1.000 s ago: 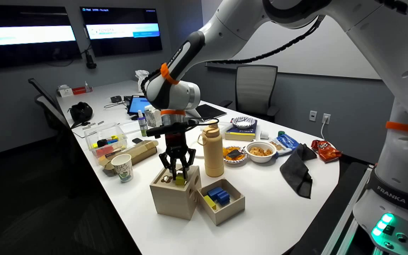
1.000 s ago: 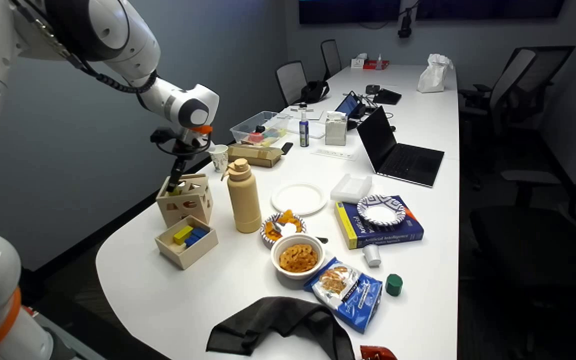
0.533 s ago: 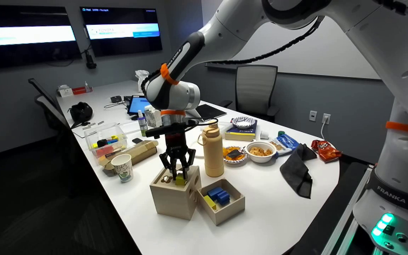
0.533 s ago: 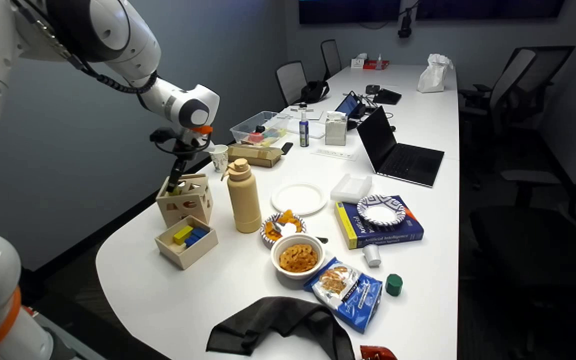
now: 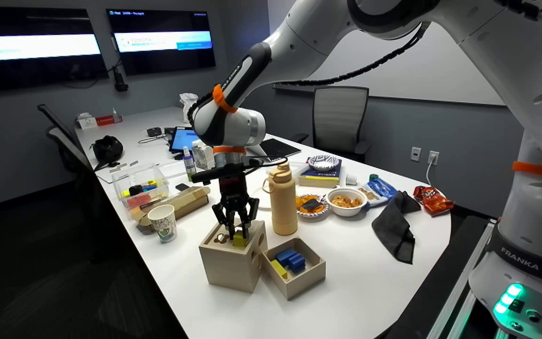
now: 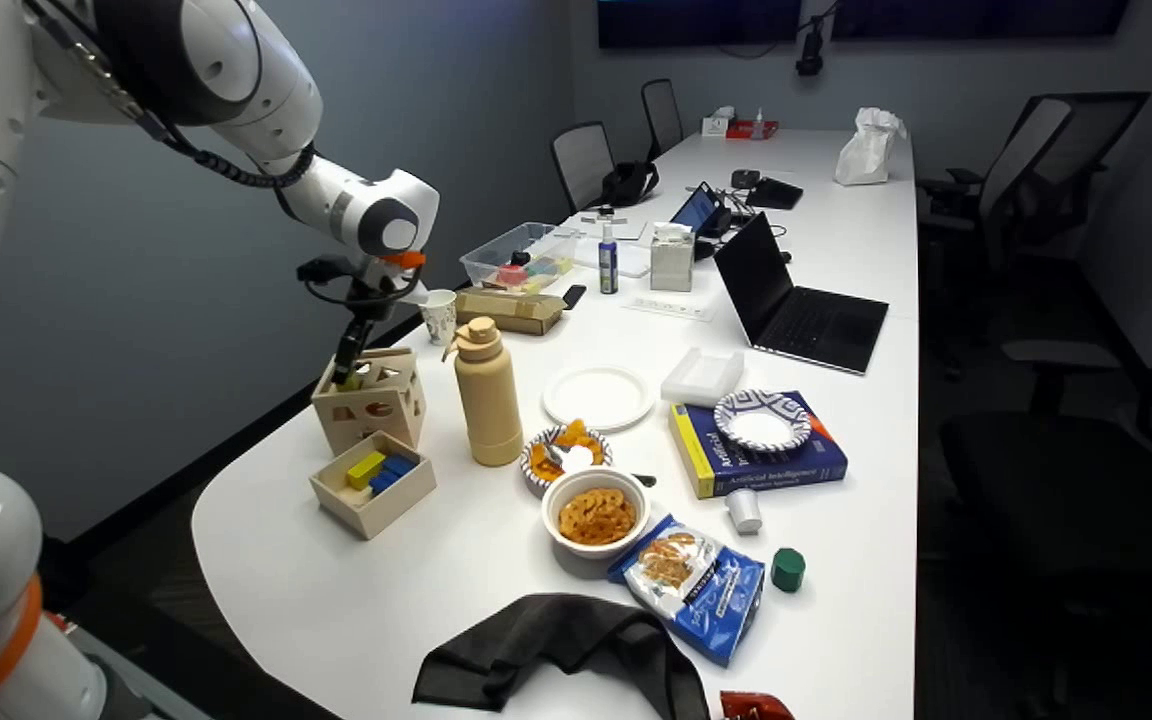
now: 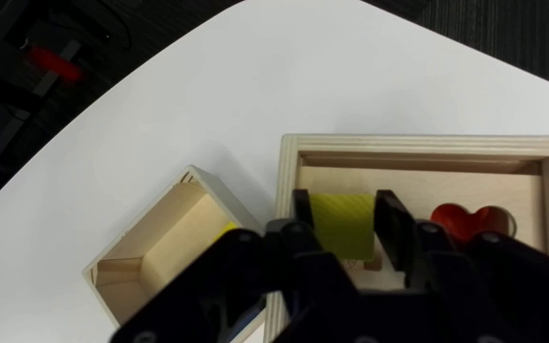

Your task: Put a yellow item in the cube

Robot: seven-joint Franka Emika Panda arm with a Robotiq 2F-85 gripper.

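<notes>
Atop the wooden box in an exterior view, the tool points down w/ a yellow block pinched btwn its jaws. In an exterior view a bottle stands near the box, so I'd go straight up/down, no sideways swing; block's mostly hidden there. Wrist view: block's over the sunken top, close to one side of the rim, heart hole nearby. What looks like a bit of another hole peeks out at its corner; can't tell if they're lined up. IMO: nudge & twist gently till edges match, press lightly, let go only once it's seated.
</notes>
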